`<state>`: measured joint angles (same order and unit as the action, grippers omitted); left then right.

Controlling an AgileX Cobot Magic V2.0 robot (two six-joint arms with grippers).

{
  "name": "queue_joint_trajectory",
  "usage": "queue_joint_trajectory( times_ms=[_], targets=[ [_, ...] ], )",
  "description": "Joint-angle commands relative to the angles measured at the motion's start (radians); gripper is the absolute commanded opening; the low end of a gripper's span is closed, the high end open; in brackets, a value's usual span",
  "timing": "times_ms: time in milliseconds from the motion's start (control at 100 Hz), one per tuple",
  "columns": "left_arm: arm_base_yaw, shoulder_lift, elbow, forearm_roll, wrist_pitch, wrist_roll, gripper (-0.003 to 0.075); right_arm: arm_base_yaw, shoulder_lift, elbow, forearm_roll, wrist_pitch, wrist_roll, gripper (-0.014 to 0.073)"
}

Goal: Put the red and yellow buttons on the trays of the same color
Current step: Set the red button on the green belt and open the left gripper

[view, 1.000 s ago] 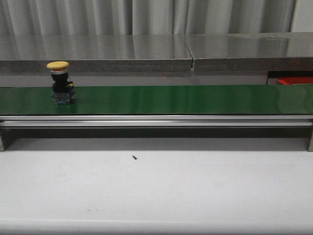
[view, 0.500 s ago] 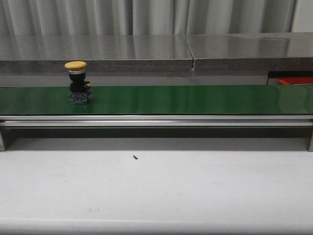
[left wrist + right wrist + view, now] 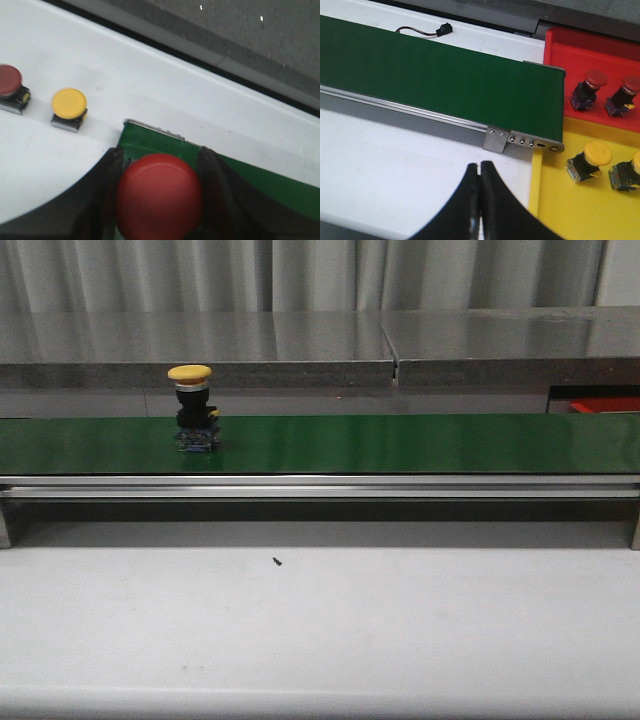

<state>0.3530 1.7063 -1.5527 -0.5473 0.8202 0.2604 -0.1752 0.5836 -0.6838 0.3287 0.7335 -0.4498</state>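
Left pincer (image 3: 159,200) grips a red button (image 3: 159,197) over the belt (image 3: 260,182); right pincer (image 3: 480,200), closed and empty, must next catch the yellow button (image 3: 193,408).

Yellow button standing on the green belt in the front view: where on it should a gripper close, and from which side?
Probably from above, fingers straddling the yellow button and closing on the black collar under its wider domed cap. It stands upright on the belt with nothing near it, so the cap's overhang should stop it slipping out downward.
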Motion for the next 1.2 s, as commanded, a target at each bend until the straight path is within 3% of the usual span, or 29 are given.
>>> queue_joint_trajectory(
  times_ms=[0, 260, 680, 800, 970, 1020, 1060, 1190],
  targets=[
    [-0.037, -0.054, 0.037, -0.038, -0.091, -0.003, -0.0019, 0.003, 0.000, -0.024, 0.019, -0.058, -0.006, -0.0067],
    [-0.130, -0.039, 0.189, -0.035, -0.261, 0.011, -0.0019, 0.003, 0.000, -0.024, 0.019, -0.058, -0.006, -0.0067],
    [-0.170, 0.066, 0.190, -0.031, -0.283, 0.011, -0.0006, 0.003, 0.000, -0.024, 0.019, -0.058, -0.006, -0.0067],
    [-0.170, 0.068, 0.188, -0.029, -0.286, 0.030, 0.0145, 0.003, 0.000, -0.024, 0.019, -0.058, -0.006, -0.0067],
    [-0.178, 0.062, 0.163, -0.036, -0.278, 0.046, 0.0612, 0.003, 0.000, -0.024, 0.019, -0.058, -0.006, -0.0067],
    [-0.182, 0.062, 0.146, -0.036, -0.268, 0.046, 0.0701, 0.003, 0.000, -0.024, 0.019, -0.058, -0.006, -0.0067],
    [-0.190, 0.062, 0.134, -0.039, -0.257, 0.046, 0.0721, 0.003, 0.000, -0.024, 0.019, -0.058, -0.006, -0.0067],
    [-0.212, 0.062, 0.075, -0.039, -0.211, 0.046, 0.0657, 0.003, 0.000, -0.024, 0.019, -0.058, -0.006, -0.0067]
  ],
)
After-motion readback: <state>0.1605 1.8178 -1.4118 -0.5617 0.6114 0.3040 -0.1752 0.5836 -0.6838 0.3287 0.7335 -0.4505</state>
